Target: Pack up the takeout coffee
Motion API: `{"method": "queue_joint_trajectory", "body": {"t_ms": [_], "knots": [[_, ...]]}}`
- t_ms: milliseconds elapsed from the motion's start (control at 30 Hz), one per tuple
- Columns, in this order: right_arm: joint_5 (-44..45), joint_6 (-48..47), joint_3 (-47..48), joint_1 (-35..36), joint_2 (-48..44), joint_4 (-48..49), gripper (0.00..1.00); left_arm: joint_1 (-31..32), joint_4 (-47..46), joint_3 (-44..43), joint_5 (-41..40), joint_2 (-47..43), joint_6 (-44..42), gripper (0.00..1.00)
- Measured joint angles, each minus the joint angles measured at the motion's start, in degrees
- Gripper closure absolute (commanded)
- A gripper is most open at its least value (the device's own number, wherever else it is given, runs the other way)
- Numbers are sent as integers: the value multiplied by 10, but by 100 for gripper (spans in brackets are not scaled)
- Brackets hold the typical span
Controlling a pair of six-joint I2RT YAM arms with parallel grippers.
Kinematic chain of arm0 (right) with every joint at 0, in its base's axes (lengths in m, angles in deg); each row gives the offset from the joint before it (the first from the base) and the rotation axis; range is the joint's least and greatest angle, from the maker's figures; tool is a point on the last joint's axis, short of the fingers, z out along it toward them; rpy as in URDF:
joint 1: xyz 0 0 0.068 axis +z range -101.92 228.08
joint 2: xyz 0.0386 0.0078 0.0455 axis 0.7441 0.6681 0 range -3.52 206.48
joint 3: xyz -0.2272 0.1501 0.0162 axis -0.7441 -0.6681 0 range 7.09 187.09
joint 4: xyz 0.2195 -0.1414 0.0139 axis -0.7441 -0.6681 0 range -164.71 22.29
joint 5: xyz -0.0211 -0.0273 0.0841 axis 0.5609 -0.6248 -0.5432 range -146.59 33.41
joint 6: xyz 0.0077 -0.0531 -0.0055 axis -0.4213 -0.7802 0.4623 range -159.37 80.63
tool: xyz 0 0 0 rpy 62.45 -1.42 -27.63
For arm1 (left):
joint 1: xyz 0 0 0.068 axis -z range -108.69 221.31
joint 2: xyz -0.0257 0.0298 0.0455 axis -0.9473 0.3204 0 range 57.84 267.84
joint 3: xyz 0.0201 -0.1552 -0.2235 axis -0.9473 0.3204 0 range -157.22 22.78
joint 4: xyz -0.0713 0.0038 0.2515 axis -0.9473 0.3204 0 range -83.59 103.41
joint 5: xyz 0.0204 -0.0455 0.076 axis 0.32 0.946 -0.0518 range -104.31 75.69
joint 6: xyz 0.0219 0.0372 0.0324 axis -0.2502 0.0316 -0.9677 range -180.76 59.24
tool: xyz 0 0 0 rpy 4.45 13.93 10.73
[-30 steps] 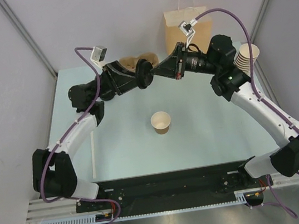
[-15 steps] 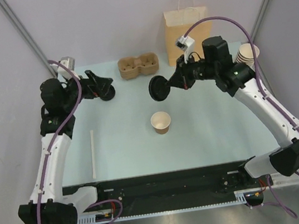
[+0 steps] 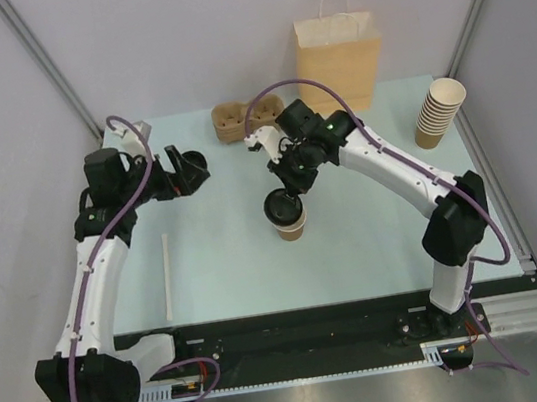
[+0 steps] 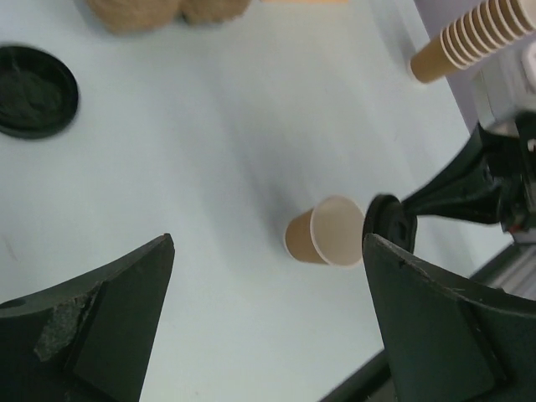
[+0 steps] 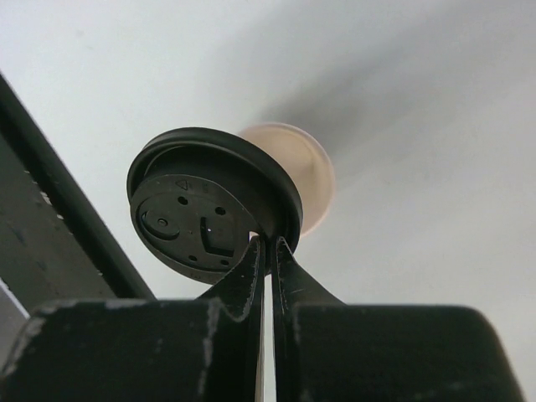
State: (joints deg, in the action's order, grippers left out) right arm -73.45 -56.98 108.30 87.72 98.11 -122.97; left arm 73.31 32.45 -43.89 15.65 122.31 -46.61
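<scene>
The paper cup (image 3: pixel 292 224) stands upright near the middle of the surface (image 3: pixel 375 236), mouth up. From overhead most of its mouth is hidden by the black lid (image 3: pixel 279 207), which sits tilted over the cup's far-left rim. Whether lid and rim touch cannot be told: the left wrist view shows the lid (image 4: pixel 386 228) edge-on just beside the mouth, and the right wrist view shows only a sliver of cup (image 5: pixel 308 172) behind it.

The right pincer (image 5: pixel 268 251) is clenched on the lid's edge, its fingers pressed together with only a thin slit between them.

The left pincer (image 3: pixel 188 165) hangs well apart to the left, released, its jaws spread wide and holding nothing. A second black lid (image 4: pixel 34 90) lies flat on the surface in its wrist view; overhead it is hard to separate from the dark pincer.

At the far edge sit a brown pulp tray (image 3: pixel 246 117), partly covered by cable, and a paper bag (image 3: pixel 339 49). A stack of cups (image 3: pixel 437 109) stands far right. A thin white stick (image 3: pixel 167 277) lies on the left.
</scene>
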Motion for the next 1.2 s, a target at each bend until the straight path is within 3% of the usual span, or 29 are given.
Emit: {"method": "queue_joint_trajectory", "body": {"t_ms": [133, 533, 1200], "knots": [[28, -23, 42, -4, 46, -45, 100, 3, 2, 60, 37, 1, 21, 0], [46, -27, 116, -9, 111, -100, 100, 19, -43, 125, 86, 4, 71, 0], [77, -2, 130, 5, 162, -109, 100, 25, -93, 128, 119, 45, 115, 0]]}}
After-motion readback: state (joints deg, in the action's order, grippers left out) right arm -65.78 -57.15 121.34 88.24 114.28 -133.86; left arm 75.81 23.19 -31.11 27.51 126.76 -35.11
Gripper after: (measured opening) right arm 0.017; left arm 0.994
